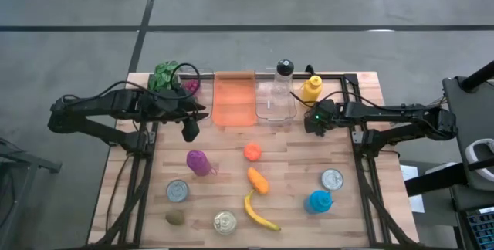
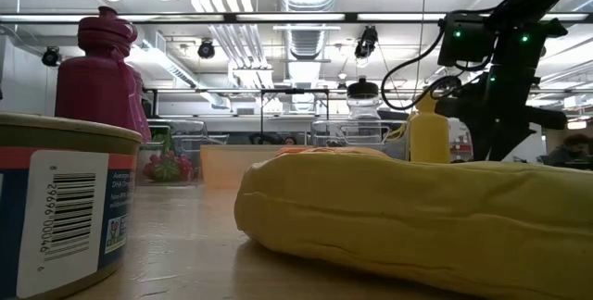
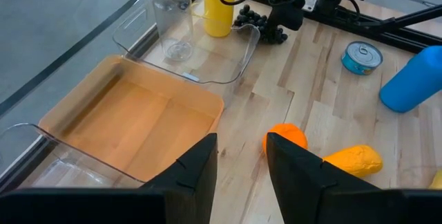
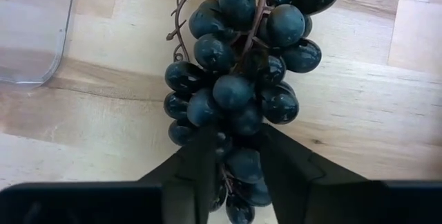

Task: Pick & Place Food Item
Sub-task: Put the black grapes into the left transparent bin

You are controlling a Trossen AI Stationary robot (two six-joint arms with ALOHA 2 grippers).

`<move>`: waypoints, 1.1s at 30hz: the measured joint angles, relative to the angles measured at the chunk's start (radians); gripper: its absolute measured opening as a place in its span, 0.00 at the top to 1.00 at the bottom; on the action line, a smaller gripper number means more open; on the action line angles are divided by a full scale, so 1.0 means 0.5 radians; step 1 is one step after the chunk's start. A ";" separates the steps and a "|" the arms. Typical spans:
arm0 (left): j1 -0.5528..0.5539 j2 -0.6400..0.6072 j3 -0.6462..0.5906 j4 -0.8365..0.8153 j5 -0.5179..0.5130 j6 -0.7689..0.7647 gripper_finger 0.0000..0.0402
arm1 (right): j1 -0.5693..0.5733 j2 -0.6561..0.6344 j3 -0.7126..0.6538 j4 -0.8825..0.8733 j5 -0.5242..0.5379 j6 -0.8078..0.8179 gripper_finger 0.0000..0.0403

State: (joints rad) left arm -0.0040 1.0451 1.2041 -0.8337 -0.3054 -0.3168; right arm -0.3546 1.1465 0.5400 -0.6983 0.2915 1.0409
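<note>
A bunch of dark grapes [image 4: 238, 65] lies on the wooden table, just right of a clear container [image 1: 275, 99] at the back. My right gripper [image 4: 237, 141] comes steeply down over the bunch and is part open around one end of it. In the left wrist view the grapes [image 3: 257, 25] show under that gripper, beside a yellow bottle [image 3: 218, 6]. My left gripper [image 3: 242, 141] hovers open, with nothing between its fingers, above and to the left of an orange tray [image 3: 131, 124]. In the high view it [image 1: 189, 133] is left of centre. My right gripper has the grape bunch's end nearest the wrist [image 4: 238, 165] between its two open fingers, one on each side. The fingers come from above, slanting steeply down. The rest of the bunch lies stretched out on the table beyond the fingertips.
On the near half of the table lie an orange [image 1: 252, 152], a carrot [image 1: 258, 180], a banana [image 1: 258, 213], a purple bottle [image 1: 197, 162], a blue bottle [image 1: 319, 201], three cans and a kiwi [image 1: 175, 217]. Green lettuce [image 1: 164, 75] sits at the back left.
</note>
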 joint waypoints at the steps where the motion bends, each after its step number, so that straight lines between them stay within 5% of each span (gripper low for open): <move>1: 0.000 0.000 0.000 0.000 0.000 0.000 0.68 | 0.000 0.000 0.000 0.000 0.001 0.000 0.69; 14: -0.001 0.000 0.000 0.000 0.000 0.007 0.68 | -0.008 0.000 -0.033 0.014 0.047 -0.100 0.60; 33: -0.002 0.000 -0.001 0.000 0.000 0.006 0.68 | -0.008 0.000 -0.130 0.184 -0.060 -0.110 0.96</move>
State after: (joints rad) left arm -0.0048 1.0451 1.2037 -0.8337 -0.3054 -0.3138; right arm -0.3584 1.1465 0.4751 -0.6064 0.2615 0.9856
